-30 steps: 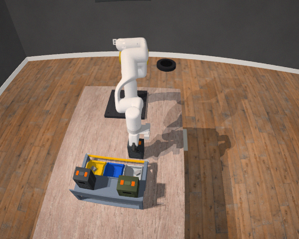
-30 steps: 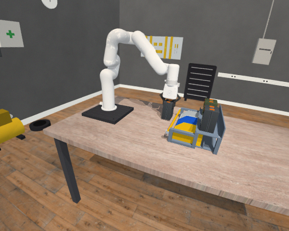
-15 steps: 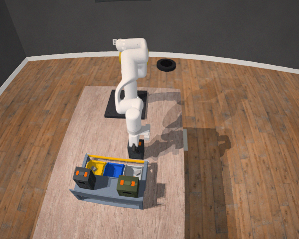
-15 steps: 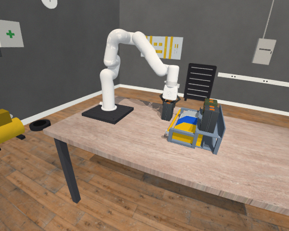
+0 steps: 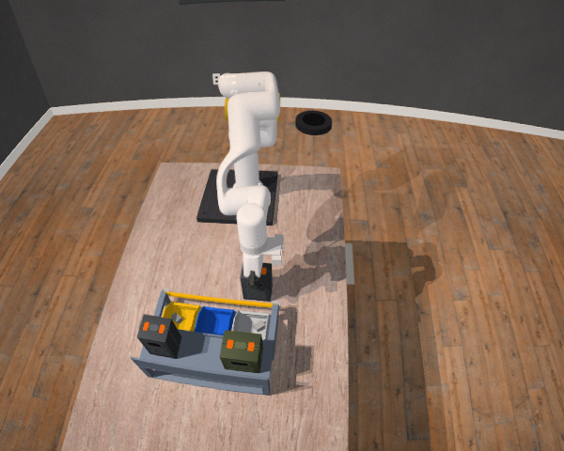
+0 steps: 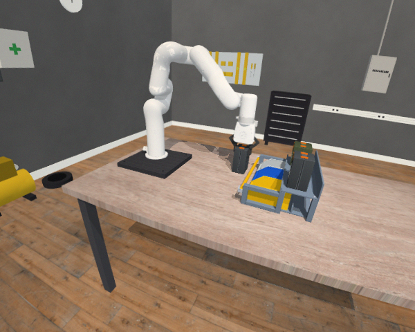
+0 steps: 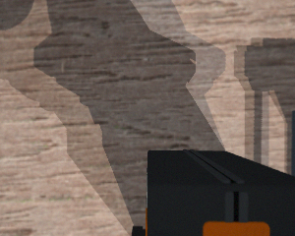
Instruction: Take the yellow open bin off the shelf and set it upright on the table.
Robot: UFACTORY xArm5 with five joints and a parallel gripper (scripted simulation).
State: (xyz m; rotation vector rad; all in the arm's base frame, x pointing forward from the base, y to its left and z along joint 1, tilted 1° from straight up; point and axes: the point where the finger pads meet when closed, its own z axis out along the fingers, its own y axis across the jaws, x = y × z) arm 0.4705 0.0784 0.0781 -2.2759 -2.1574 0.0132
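Observation:
The yellow open bin sits in the left slot of the grey shelf, with a small grey part in it. It also shows in the exterior view. My gripper is behind the shelf, pointing straight down, and is shut on the top of a black lidded case with orange latches. The case stands upright at table level; I cannot tell whether it touches the table. It fills the lower right of the wrist view. My fingers are hidden there.
A blue bin and a pale grey bin sit beside the yellow bin. A black case and a green case stand on the shelf's front part. A yellow bar runs along the shelf's back. The arm's black base plate lies further back.

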